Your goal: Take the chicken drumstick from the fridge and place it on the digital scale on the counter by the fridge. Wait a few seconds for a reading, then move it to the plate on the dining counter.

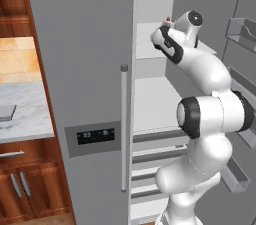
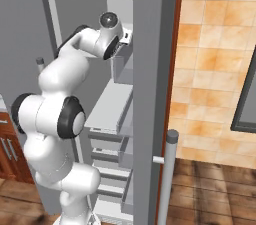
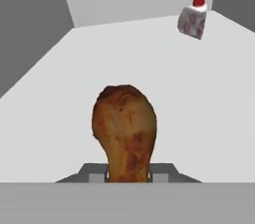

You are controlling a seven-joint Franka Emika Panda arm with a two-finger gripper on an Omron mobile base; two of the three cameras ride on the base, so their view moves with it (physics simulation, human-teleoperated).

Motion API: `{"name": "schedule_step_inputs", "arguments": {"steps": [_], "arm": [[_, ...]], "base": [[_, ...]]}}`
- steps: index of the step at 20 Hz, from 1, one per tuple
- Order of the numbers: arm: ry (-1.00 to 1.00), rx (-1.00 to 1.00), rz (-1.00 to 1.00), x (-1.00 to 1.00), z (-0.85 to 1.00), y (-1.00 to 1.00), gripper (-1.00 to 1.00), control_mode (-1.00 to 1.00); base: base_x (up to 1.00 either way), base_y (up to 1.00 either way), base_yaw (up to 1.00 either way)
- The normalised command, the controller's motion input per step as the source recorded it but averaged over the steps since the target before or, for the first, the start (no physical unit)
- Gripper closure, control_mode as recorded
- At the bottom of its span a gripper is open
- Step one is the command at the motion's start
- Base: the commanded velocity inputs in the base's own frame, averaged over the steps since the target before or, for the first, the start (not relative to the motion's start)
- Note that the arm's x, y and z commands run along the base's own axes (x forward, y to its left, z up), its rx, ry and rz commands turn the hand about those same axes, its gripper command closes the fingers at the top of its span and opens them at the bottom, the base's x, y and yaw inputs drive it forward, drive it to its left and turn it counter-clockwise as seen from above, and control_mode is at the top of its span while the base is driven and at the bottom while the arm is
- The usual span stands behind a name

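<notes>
Fridge stands open on its right side: left door closed, grey, with a long vertical silver handle and a dark dispenser panel. White shelves and drawers visible inside; door bins hang on the opened right door. To the left of the fridge, a marble-topped bench on reddish wood cabinets, tan tile wall behind. A thin grey slab, the digital scale, lies at the left edge of that bench, partly cut off by the frame. In the right base view, tan tile wall and dark wood floor lie beyond the open door.

Arm rises from the base, elbow bent, and reaches up and into the fridge at an upper shelf. Wrist is level with that shelf; the hand is inside the compartment.

Hand view: chicken drumstick, brown and lumpy, sits directly in front of the claw, thick end pointing away, narrow end down between the two grey fingertips. Fingers sit against both sides of the narrow end: the claw is clamped on the drumstick. Whether the drumstick is lifted clear of the white shelf or resting on it cannot be told.

A small white red-topped item stands at the far right of the same shelf, well apart from the drumstick; its red top also shows beside the wrist.
</notes>
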Motion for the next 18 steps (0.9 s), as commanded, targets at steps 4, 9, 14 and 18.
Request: {"name": "schedule_step_inputs", "arguments": {"steps": [4, 9, 14, 18], "arm": [[-0.03, 0.02, -0.13, -1.00, 0.56, 0.00, 1.00, -1.00], [0.00, 0.00, -0.13, -1.00, 0.38, 0.05, 1.00, -1.00], [0.05, 0.00, -0.13, -1.00, 0.01, 0.15, 1.00, -1.00], [0.09, 0.00, -0.07, -1.00, -0.29, 0.13, 1.00, -1.00]], "base": [[0.00, 0.00, 0.00], [0.00, 0.00, 0.00], [0.00, 0.00, 0.00], [0.00, 0.00, 0.00]]}}
